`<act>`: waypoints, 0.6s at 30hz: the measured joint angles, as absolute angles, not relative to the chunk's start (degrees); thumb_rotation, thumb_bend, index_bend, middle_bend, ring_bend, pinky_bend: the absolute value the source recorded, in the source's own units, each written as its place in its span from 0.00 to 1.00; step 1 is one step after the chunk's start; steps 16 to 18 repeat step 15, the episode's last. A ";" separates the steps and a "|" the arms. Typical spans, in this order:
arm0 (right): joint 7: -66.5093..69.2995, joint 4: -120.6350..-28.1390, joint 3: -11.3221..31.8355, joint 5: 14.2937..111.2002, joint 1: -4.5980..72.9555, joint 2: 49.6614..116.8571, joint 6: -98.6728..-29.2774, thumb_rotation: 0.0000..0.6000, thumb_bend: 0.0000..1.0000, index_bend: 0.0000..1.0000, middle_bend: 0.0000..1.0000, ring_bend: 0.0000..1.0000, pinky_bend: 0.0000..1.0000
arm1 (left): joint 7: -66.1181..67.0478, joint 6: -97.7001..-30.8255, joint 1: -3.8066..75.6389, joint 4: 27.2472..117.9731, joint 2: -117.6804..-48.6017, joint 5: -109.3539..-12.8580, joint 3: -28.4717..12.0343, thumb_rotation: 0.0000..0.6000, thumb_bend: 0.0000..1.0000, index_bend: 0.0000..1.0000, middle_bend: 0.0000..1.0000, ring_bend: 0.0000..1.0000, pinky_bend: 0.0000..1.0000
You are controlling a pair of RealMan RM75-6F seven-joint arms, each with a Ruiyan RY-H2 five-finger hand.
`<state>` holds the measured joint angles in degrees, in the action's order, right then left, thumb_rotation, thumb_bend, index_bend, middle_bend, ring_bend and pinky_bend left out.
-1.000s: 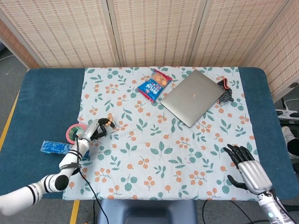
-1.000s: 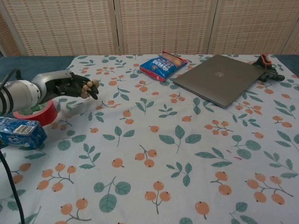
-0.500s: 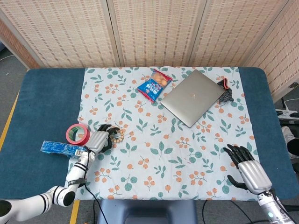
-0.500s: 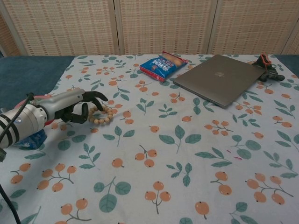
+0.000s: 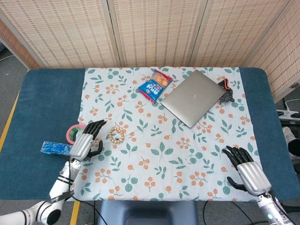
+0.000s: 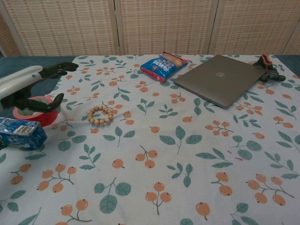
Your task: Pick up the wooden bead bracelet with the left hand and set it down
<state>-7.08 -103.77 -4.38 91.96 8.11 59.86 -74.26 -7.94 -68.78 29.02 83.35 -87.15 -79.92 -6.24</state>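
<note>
Change from half a second earlier: left hand (image 5: 87,143) has let go of the ring of pale round wooden beads (image 5: 116,135) and drawn back to the left; the bracelet has stayed where it lay.

Left hand: silver back, black fingers (image 6: 60,69) spread, holding nothing, raised above the red tape roll (image 6: 36,111) in the chest view, just left of the bracelet and apart from it.

Right hand (image 5: 246,169): same build, fingers apart, holding nothing, over the near right of the cloth.

Bracelet: flat on the white cloth printed with orange berries and green leaves (image 5: 159,154), left side.

Also present: crinkled blue packet (image 6: 19,133) near the tape; glossy blue snack bag (image 5: 154,86); closed grey metal laptop (image 5: 193,98), far right.
</note>
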 measured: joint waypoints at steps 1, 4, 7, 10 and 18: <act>-7.30 -103.79 -4.37 91.94 8.09 59.96 -74.28 1.00 0.27 0.00 0.00 0.00 0.00 | -8.38 -69.44 27.71 84.31 -84.91 -81.39 -4.78 1.00 0.49 0.00 0.00 0.00 0.00; -8.12 -103.86 -4.37 91.97 7.98 60.29 -74.44 1.00 0.27 0.00 0.00 0.00 0.00 | -6.88 -74.09 23.56 84.54 -82.09 -84.73 -1.24 1.00 0.49 0.00 0.00 0.00 0.00; -9.22 -103.91 -4.41 92.03 7.83 60.76 -74.60 1.00 0.27 0.00 0.00 0.00 0.00 | -2.25 -81.64 17.33 82.65 -81.48 -87.00 2.39 1.00 0.49 0.00 0.00 0.00 0.00; -10.13 -103.97 -4.35 92.11 7.65 61.31 -74.98 1.00 0.27 0.00 0.00 0.00 0.00 | 3.65 -87.43 11.68 80.49 -80.98 -88.49 4.64 1.00 0.47 0.00 0.00 0.00 0.00; -10.89 -104.00 -4.11 92.28 7.16 61.82 -76.19 1.00 0.27 0.00 0.00 0.00 0.00 | 8.73 -91.78 9.47 76.99 -81.02 -90.13 4.37 1.00 0.47 0.00 0.00 0.00 0.02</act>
